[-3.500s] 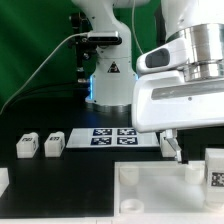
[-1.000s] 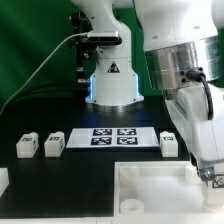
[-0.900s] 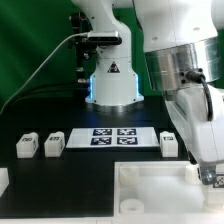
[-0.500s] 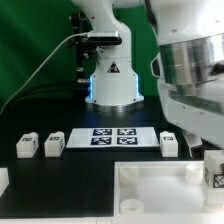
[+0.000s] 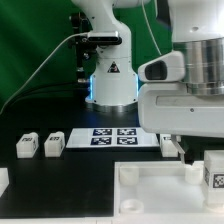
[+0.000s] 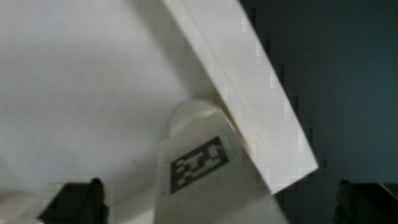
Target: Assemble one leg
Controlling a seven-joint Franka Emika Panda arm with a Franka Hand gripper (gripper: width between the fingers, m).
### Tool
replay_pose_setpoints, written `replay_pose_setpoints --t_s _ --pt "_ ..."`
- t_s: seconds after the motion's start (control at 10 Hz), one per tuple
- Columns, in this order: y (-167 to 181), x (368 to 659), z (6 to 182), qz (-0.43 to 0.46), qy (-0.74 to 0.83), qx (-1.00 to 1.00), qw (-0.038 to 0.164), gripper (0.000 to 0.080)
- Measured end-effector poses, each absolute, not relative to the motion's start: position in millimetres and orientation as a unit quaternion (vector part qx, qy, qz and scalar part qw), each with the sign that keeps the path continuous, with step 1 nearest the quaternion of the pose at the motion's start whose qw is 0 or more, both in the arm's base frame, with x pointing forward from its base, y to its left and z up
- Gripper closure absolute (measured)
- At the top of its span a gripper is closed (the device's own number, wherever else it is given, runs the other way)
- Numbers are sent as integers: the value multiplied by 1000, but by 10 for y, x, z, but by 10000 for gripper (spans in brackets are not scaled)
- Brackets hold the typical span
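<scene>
Four tags (image 5: 101, 131) on marker board (image 5: 78, 138); hand (image 6: 219, 204) wide open, empty (leg (image 6: 199, 160) marker blurred).

We see three small, chunky white legs on the black table (image 5: 90, 178) and a fourth in the tray-like piece. The outer left leg (image 5: 25, 146) and the inner left leg (image 5: 52, 144) stand close together at the exterior view's left, each with a dark square marker on its top. The third leg (image 5: 169, 146) sits just past the marker board (image 5: 110, 136), partly hidden. The fourth leg (image 5: 214, 172) stands upright near the exterior view's right edge. In the wrist view this fourth leg (image 6: 199, 150) lies just inside the rim of the tray-like piece (image 6: 240, 90).
</scene>
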State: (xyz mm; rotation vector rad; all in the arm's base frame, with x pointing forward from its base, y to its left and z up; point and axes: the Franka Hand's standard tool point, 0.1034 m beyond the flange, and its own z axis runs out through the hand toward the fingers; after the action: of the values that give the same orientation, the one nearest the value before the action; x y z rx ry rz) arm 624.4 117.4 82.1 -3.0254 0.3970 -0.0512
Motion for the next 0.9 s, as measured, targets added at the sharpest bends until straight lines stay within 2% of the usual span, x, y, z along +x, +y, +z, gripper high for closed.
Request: replay_pose_setpoints --t_s 0.1,0.2,0.3,0.4,0.5,0.6,0.9 --pt "1095 6270 782 -13 37 -998 39 150" --pt "1071 6323 768 -7 26 -999 37 150" --pt "1092 6319 775 -10 71 -997 37 273" --pt "1087 6317 770 -9 68 -997 36 273" --pt "1097 6315 767 -7 123 -992 40 411" --pt "1110 6313 766 -4 194 -980 42 508" --pt "1086 6345 746 5 327 -944 43 508"
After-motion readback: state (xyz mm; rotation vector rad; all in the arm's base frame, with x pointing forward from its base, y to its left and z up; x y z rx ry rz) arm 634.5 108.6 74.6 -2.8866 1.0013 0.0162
